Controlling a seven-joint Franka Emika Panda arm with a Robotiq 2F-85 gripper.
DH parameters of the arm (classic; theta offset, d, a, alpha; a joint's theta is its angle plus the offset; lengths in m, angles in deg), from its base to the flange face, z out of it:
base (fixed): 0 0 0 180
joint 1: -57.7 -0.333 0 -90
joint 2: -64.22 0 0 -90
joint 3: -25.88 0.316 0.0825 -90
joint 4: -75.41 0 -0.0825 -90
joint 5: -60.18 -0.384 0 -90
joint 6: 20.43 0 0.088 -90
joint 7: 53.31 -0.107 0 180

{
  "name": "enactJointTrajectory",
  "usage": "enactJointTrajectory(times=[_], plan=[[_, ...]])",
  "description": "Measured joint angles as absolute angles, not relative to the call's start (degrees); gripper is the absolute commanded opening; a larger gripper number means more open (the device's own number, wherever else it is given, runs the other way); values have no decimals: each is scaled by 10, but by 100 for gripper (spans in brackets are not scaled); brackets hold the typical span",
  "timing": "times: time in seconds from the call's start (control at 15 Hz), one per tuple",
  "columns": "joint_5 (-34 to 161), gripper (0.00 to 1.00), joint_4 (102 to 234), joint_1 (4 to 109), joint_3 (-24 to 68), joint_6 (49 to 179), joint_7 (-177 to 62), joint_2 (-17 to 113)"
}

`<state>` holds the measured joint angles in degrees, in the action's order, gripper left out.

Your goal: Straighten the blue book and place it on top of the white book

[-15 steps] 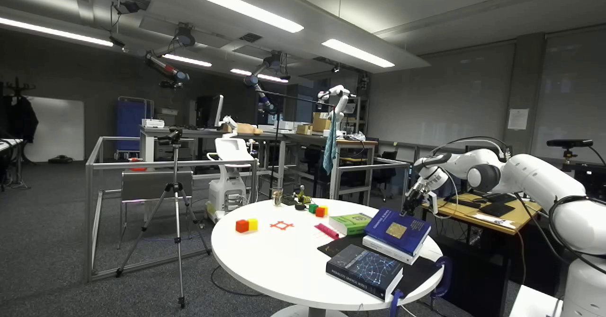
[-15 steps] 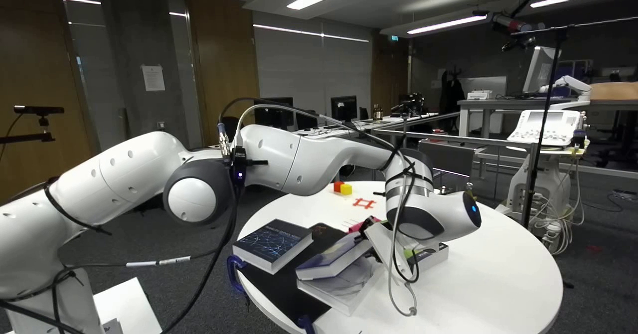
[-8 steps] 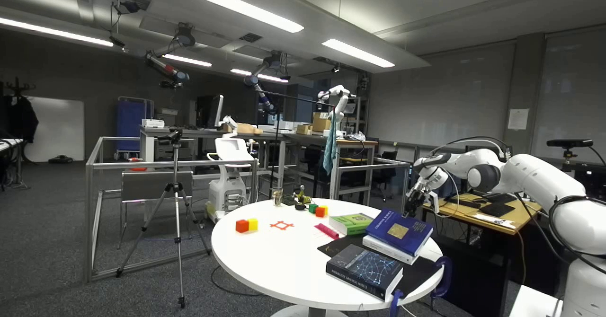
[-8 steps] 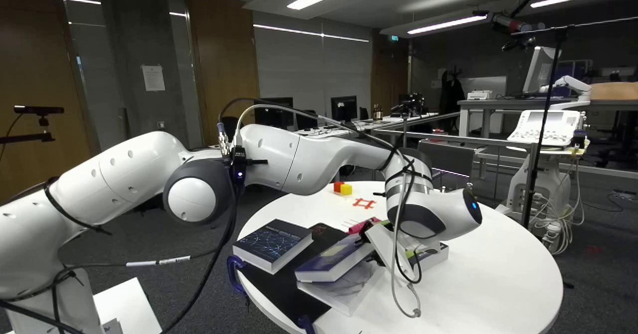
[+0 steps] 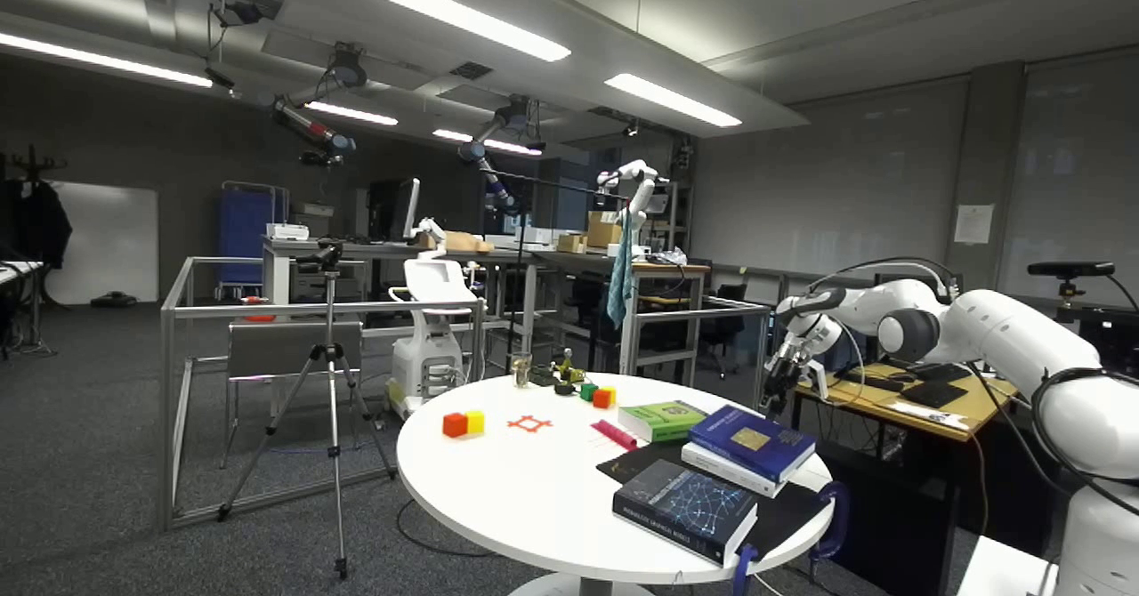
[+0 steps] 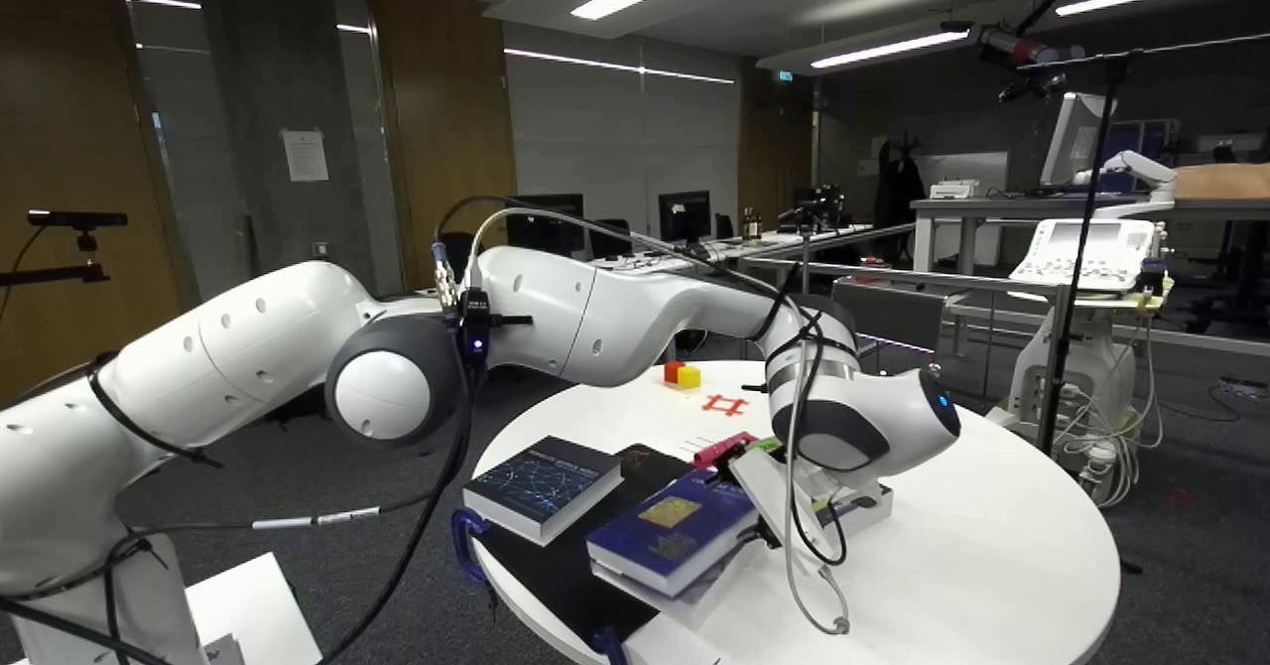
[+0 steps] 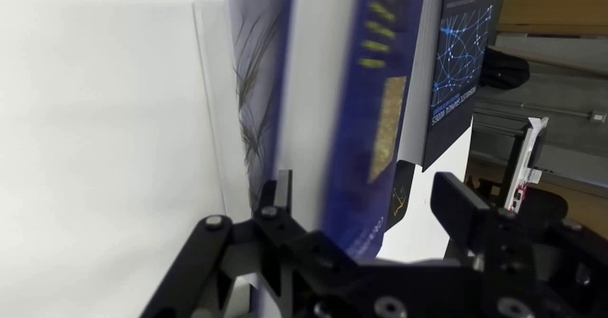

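The blue book (image 5: 752, 440), with a yellowish patch on its cover, lies nearly flat on the white book (image 5: 731, 470) in both exterior views. Their edges are close but not quite lined up; a strip of the white book's cover shows beside it. In the wrist view the blue book (image 7: 304, 118) is blurred, and the white book (image 7: 259, 71) with its plant drawing sits beneath. My gripper (image 7: 363, 178) stands open, its fingers apart on either side of the blue book's near edge, with clear space toward the right finger. From outside, the gripper (image 5: 772, 405) hovers at the stack's far side.
A thick dark book (image 5: 685, 507) with blue lines lies beside the stack. A green book (image 5: 660, 421) and a pink object (image 5: 616, 434) are close behind. A black mat (image 5: 792, 520) lies under the books; a purple clamp (image 5: 834, 520) grips the table edge.
The jaws have opened and let go of the blue book. Its raised side has dropped from a tilt to nearly flat on the white book. The arm has hardly moved.
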<state>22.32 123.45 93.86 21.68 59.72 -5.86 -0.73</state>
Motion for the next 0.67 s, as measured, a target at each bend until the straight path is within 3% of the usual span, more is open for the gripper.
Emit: enactJointTrajectory(times=[0.67], plan=[[234, 100, 1215, 935, 214, 598, -59, -7]])
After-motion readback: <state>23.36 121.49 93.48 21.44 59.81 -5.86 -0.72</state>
